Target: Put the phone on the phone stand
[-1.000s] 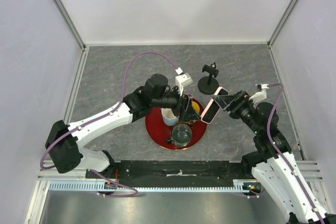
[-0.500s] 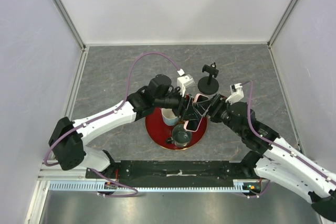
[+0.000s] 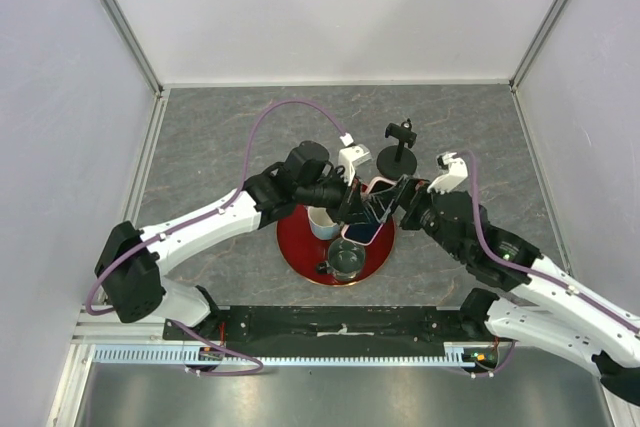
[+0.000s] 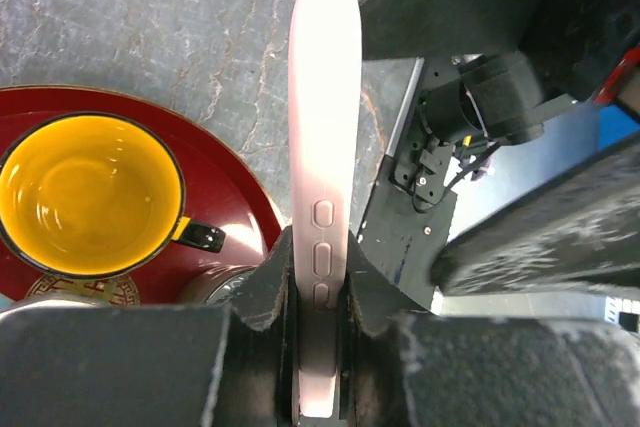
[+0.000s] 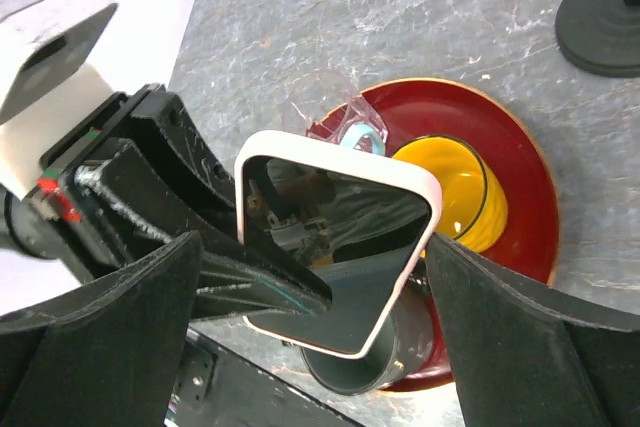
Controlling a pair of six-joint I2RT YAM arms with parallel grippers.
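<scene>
Grey marbled table (image 3: 200,147) carries the red tray (image 3: 290,247) nearest you, and above it the phone (image 4: 322,137) hangs on edge, clamped at its side buttons by your left gripper (image 4: 318,292), which only the left wrist view shows plainly. Your right gripper (image 5: 315,247) straddles the screen, fingers spread, grasping nothing. Just beyond the phone's far end, roughly along its long axis, stands the phone stand (image 3: 400,152), its clamp bracket visible only from above.

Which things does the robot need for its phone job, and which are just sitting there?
For the job: phone, phone stand.
Just lying about: red tray, yellow cup, white cup, grey cup.
</scene>
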